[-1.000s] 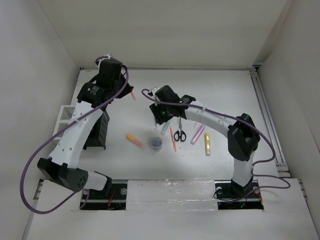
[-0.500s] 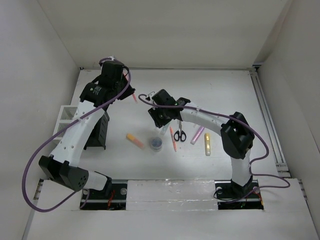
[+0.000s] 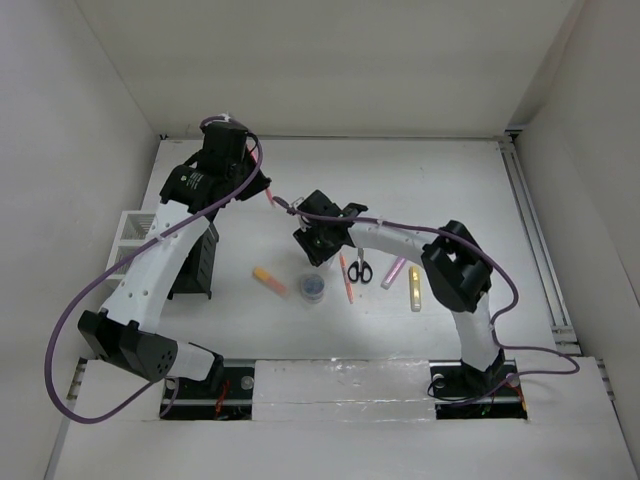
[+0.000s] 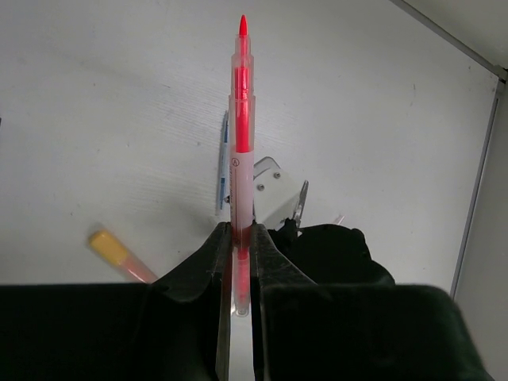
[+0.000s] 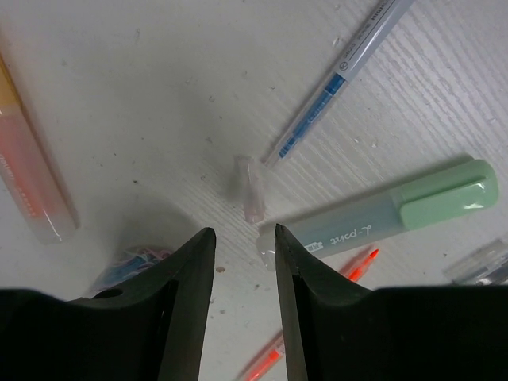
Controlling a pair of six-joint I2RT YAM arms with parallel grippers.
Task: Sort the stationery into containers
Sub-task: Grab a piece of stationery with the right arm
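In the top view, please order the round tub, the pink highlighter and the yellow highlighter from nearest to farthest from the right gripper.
1. The round tub: just below the right gripper in the picture, toward the arm bases.
2. The pink highlighter: to the right, beyond the scissors.
3. The yellow highlighter: farthest right, beside the pink one.

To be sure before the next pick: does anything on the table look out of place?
A small clear cap lies loose on the table beside the tip of the grey-blue pen, apparently off its pen.
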